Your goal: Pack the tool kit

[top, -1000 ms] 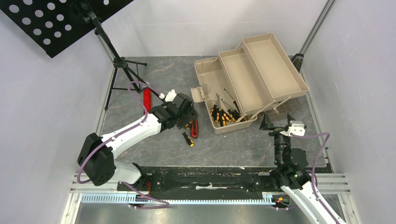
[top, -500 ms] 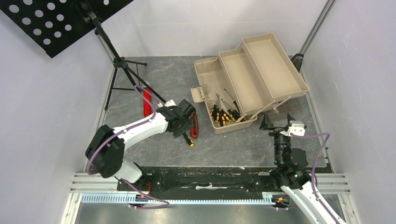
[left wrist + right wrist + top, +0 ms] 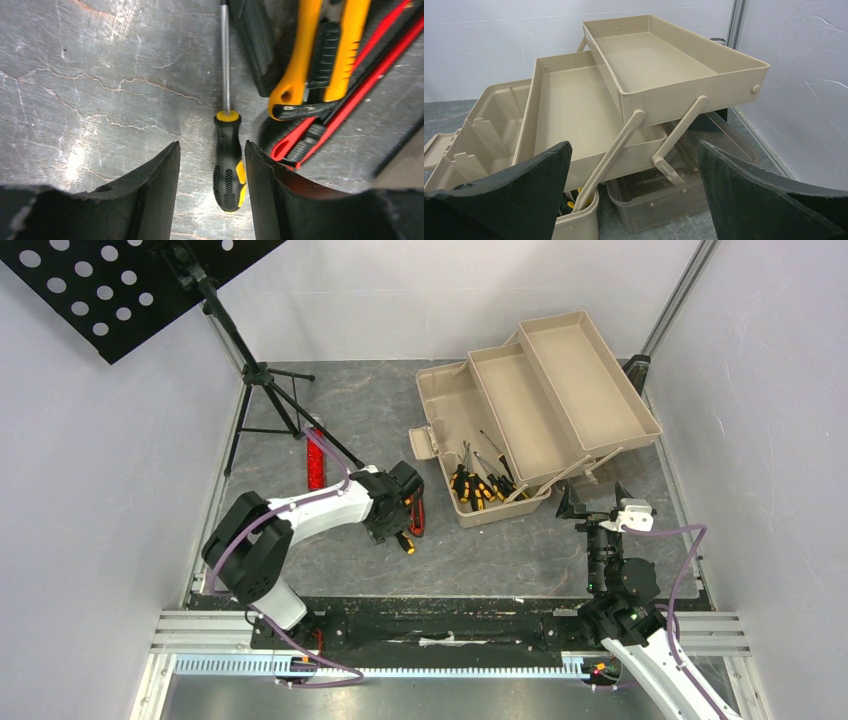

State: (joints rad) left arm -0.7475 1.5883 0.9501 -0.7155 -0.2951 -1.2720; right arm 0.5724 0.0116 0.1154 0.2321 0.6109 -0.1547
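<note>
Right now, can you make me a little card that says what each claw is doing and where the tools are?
Left claw: open, low over the table, one finger on each side of a screwdriver handle
Screwdriver: yellow-and-black, lying flat on the table
Beside it: orange knife and red knife, also on the table
Right claw: open, holding nothing, facing the toolbox
Toolbox: open, trays folded out and empty; other screwdrivers in the bottom

Plainly a robotics lab cell: white wall panels (image 3: 90, 470), aluminium rails (image 3: 190, 626), left arm (image 3: 320, 510) and right arm (image 3: 652, 652) bolted beside a grey bench (image 3: 500, 552).
</note>
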